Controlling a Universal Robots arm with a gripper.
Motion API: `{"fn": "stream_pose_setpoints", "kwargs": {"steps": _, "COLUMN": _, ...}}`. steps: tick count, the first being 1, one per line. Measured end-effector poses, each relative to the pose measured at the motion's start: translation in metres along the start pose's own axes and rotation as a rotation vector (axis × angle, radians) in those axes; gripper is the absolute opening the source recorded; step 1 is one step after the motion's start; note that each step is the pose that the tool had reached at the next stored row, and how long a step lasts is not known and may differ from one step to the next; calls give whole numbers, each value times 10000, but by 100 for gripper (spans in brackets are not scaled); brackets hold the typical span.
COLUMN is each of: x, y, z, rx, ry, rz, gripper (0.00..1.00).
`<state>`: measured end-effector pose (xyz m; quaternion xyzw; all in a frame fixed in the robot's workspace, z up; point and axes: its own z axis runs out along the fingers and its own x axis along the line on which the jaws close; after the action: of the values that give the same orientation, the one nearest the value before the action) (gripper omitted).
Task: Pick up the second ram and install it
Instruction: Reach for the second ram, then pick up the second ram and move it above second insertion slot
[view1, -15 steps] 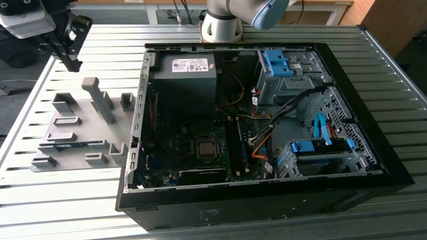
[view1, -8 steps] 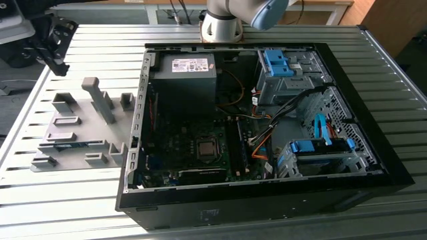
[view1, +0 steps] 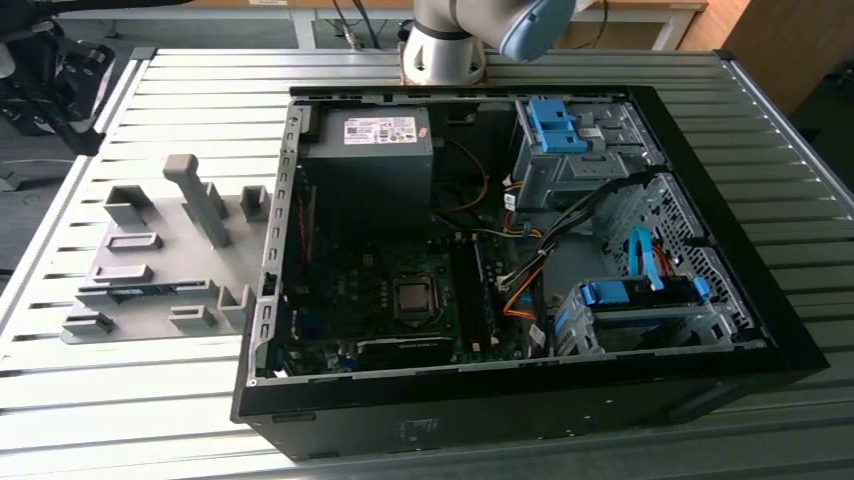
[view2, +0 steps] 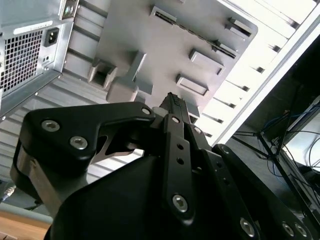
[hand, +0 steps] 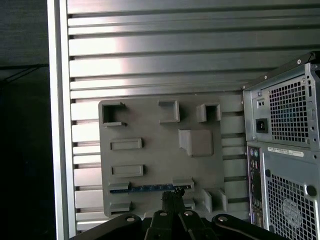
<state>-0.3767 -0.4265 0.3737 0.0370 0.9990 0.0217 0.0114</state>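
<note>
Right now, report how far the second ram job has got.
Nothing looks done: the second ram lies in the grey holder plate beside the computer case. In hand, nothing: the pincer is shut, pointed at the plate, clear of the stick. Pickup and installation both remain.

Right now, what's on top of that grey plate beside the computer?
The blue ram stick sits on the grey plate, held between grey blocks. Both its ends are hidden inside those blocks.
</note>
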Motion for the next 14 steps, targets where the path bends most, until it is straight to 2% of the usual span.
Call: {"fn": "stream_pose_setpoints", "kwargs": {"steps": 14, "x": 12, "y": -1, "z": 1, "rx": 0, "ry": 1, "rz": -1, "gripper": 11}}
